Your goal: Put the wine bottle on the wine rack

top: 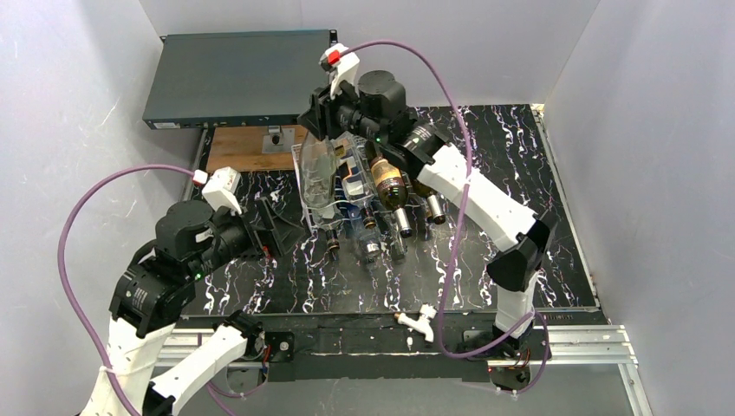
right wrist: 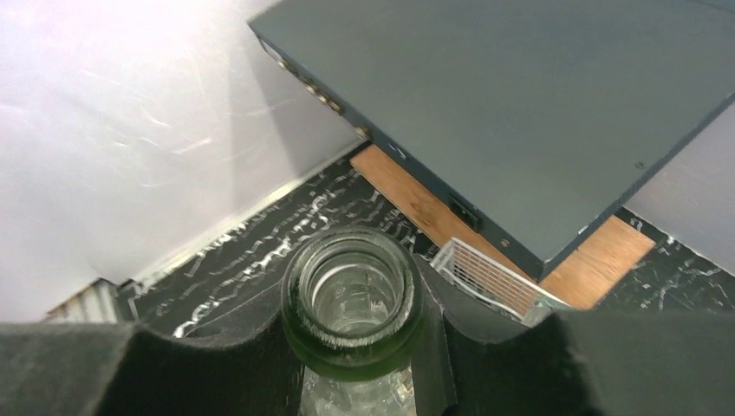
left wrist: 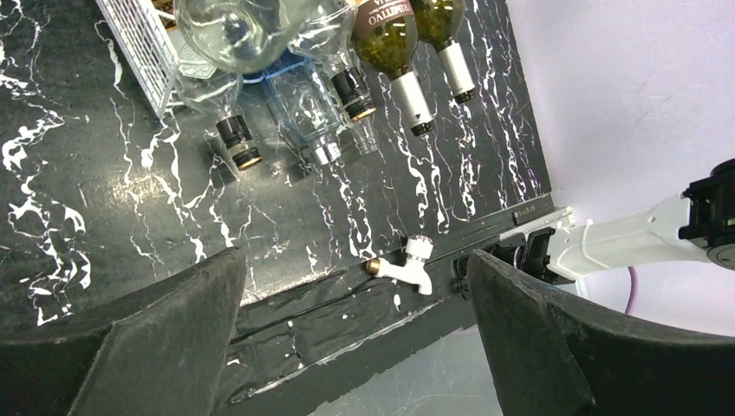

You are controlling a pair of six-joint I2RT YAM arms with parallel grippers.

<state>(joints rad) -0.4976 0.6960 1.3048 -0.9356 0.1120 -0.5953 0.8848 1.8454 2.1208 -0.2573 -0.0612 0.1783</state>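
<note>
Glass bottle [top: 319, 178]: neck clamped in right fingers [right wrist: 173, 373]; mouth toward overhead view's top, body over left end of rack [left wrist: 139, 43].
Left fingers [left wrist: 156, 347]: spread, empty, lower left, farther.

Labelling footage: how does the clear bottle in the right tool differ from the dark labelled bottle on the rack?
The clear bottle is see-through; the dark labelled bottle is olive glass. The clear bottle's mouth is open, in the right tool; the dark labelled bottle's is foil-capped. The clear bottle's neck points to the far side, the dark labelled bottle's to the near side. Both are glass.
</note>
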